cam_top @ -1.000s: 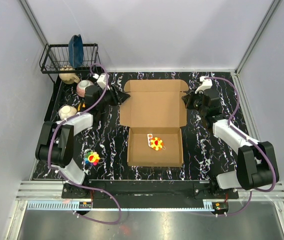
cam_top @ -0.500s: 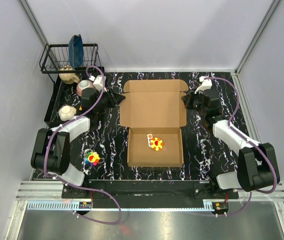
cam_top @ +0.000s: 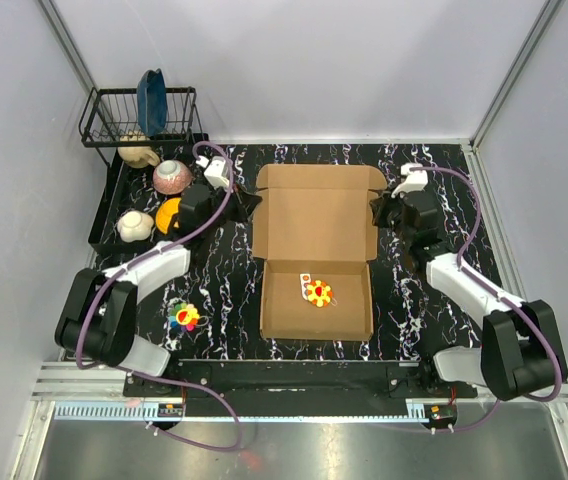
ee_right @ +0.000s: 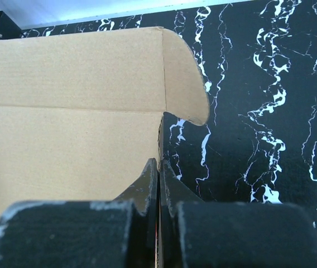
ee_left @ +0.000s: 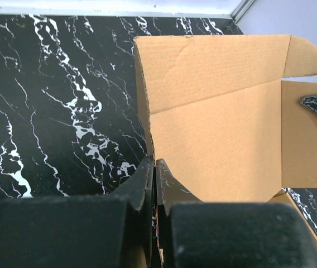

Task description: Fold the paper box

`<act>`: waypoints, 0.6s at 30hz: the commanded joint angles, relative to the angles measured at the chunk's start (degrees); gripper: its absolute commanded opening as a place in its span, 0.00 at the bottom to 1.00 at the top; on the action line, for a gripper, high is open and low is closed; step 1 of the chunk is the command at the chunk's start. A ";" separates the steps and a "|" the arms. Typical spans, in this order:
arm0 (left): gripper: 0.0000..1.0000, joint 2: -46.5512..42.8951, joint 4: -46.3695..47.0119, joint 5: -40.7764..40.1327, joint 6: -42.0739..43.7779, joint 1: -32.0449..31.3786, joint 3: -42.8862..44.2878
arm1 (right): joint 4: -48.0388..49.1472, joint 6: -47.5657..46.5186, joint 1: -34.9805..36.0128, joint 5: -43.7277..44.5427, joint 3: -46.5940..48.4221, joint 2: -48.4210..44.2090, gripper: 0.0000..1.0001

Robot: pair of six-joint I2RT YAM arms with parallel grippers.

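Gripping the lid of the brown corrugated cardboard paper box.
The left gripper and right gripper are pinching opposite lid edges, the panel lying between them.

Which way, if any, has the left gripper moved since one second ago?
Yes. The left gripper has moved right, away from the pink bowl, which stayed in place, and its jaws now pinch the left edge of the paper box.

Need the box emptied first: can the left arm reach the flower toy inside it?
Probably not: the left gripper is shut on the paper box, at its lid edge; the flower toy lies uncovered.
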 commanded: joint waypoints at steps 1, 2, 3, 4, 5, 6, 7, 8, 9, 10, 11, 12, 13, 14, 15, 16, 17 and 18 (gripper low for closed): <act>0.00 -3.84 4.00 -5.72 3.40 -5.24 -2.97 | 6.08 0.06 3.80 5.27 -2.14 -3.94 0.00; 0.00 -4.89 5.40 -8.34 3.32 -5.78 -4.72 | 6.78 0.06 4.42 6.33 -3.54 -4.38 0.00; 0.00 -5.34 8.46 -9.67 3.05 -6.22 -5.52 | 8.61 0.06 5.03 7.56 -4.25 -5.26 0.00; 0.00 -6.12 10.49 -10.91 2.35 -7.00 -6.49 | 9.50 0.41 5.47 8.18 -4.95 -5.61 0.00; 0.00 -6.48 12.78 -13.53 1.91 -7.36 -8.50 | 10.47 0.67 5.74 9.49 -6.18 -6.05 0.00; 0.00 -6.75 17.76 -14.69 1.56 -7.80 -9.56 | 12.39 0.67 6.52 9.94 -6.71 -6.23 0.00; 0.00 -7.10 20.07 -15.48 1.38 -8.76 -10.53 | 13.11 0.94 6.88 10.46 -7.15 -6.32 0.00; 0.00 -7.45 22.36 -17.75 1.38 -9.46 -12.63 | 13.55 0.94 7.32 11.43 -7.76 -6.49 0.00; 0.00 -7.71 26.55 -18.90 1.47 -10.17 -13.52 | 14.60 0.85 7.85 12.05 -8.03 -6.67 0.00; 0.00 -8.32 28.86 -19.61 1.99 -11.57 -14.57 | 14.96 0.85 8.81 12.66 -8.38 -6.84 0.00; 0.00 -8.50 31.14 -22.58 2.34 -12.28 -16.84 | 15.48 0.76 9.25 13.19 -9.26 -7.45 0.00; 0.00 -8.85 35.17 -23.74 2.78 -12.98 -17.91 | 16.10 0.68 9.69 14.06 -9.61 -7.81 0.00; 0.00 -9.21 36.86 -24.97 3.66 -14.29 -18.88 | 16.45 0.76 10.48 14.59 -10.05 -8.16 0.00; 0.00 -9.47 38.53 -27.59 4.01 -14.91 -20.72 | 17.06 0.76 10.92 15.64 -11.19 -9.03 0.00; 0.00 -9.56 41.68 -28.75 4.28 -15.44 -21.52 | 17.33 1.11 11.19 15.83 -11.72 -9.65 0.00; 0.00 -9.73 43.54 -29.98 4.98 -16.49 -22.48 | 17.77 1.29 11.89 16.09 -12.33 -10.18 0.00; 0.00 -9.82 45.39 -32.43 5.42 -17.11 -24.32 | 18.64 1.38 12.42 17.05 -13.73 -11.23 0.00; 0.00 -9.91 48.36 -33.50 5.95 -17.64 -25.03 | 19.26 1.29 12.86 17.32 -14.36 -11.94 0.00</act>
